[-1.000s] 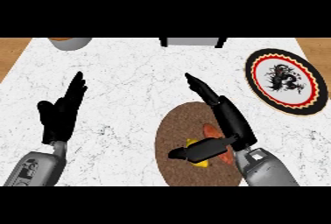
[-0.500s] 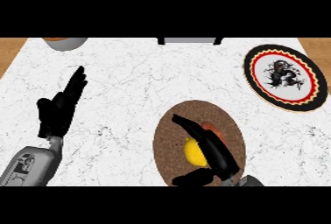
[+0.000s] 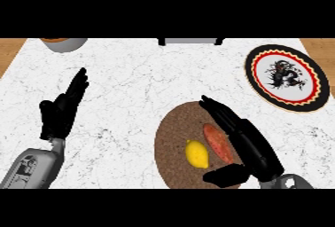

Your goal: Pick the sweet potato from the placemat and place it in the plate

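A white marbled tabletop is seen from above. On its lower right part a round brown woven placemat is laid. On this placemat two things are found: a yellow lemon and, just beside it on the right, the reddish-orange sweet potato, which lies lengthwise and a little slanted. The sweet potato is not lifted; it is resting on the placemat.

The right hand is placed over the right side of the placemat. Its fingers are stretched out almost straight, pointing up and to the left, along the right edge of the sweet potato and seemingly touching it. The thumb is spread apart below, near the lower end of the sweet potato and of the lemon. Nothing is enclosed by this hand; it is held wide.

The plate, round with a red and black rim and a dark dragon figure in the middle, is set at the upper right of the tabletop, well apart from the placemat. Nothing is lying on it.

The left hand is shown at the left side, with straight fingers pointing upward, holding nothing and resting.

At the top edge a grey bowl is partly seen at the left, and a dark object in the middle, which cannot be identified.
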Controlling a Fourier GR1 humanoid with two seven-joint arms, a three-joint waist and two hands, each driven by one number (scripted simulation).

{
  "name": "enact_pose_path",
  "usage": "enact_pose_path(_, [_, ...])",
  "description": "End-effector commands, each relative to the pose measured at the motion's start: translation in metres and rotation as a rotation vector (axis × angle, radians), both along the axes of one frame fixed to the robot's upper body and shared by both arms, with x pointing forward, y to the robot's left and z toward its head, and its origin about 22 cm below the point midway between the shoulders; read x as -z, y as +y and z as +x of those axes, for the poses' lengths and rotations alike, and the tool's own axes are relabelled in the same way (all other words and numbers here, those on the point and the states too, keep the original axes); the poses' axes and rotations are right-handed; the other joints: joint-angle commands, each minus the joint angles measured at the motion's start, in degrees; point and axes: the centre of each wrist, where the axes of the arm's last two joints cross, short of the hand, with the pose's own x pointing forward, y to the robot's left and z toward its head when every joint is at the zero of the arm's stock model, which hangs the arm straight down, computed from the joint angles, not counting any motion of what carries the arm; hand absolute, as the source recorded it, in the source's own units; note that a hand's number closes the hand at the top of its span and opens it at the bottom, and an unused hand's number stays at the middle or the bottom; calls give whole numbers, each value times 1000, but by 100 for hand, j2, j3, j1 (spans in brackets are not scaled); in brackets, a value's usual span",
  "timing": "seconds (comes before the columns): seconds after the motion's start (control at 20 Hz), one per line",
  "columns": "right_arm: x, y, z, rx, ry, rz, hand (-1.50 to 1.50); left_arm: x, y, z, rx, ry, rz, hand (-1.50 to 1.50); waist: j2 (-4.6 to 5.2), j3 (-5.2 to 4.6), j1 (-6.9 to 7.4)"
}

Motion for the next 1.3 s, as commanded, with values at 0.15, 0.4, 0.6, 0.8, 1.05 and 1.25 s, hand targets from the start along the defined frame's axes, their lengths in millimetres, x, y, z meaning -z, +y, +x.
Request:
enact_pose_path(0.15, [-59,-32,8,23,153,-387,-150,13,-7,-5,6,-1,-1,0,2,-12,9])
enact_pose_path(0.4, [-75,-11,7,21,248,-487,-150,-5,5,-2,9,-9,16,0,3,1,59])
enact_pose_path(0.6, [-86,-7,23,32,314,-511,-150,-3,-4,4,4,1,7,0,16,4,56])
enact_pose_path(0.8, [-78,2,48,21,362,-509,-150,-4,-11,5,12,-13,11,0,22,6,76])
enact_pose_path(1.05, [-40,7,33,-22,404,-586,-150,-1,-4,19,6,-2,13,0,25,6,26])
enact_pose_path(1.25, [-25,-11,63,-9,453,-632,-150,6,-17,4,15,-8,-7,0,28,8,71])
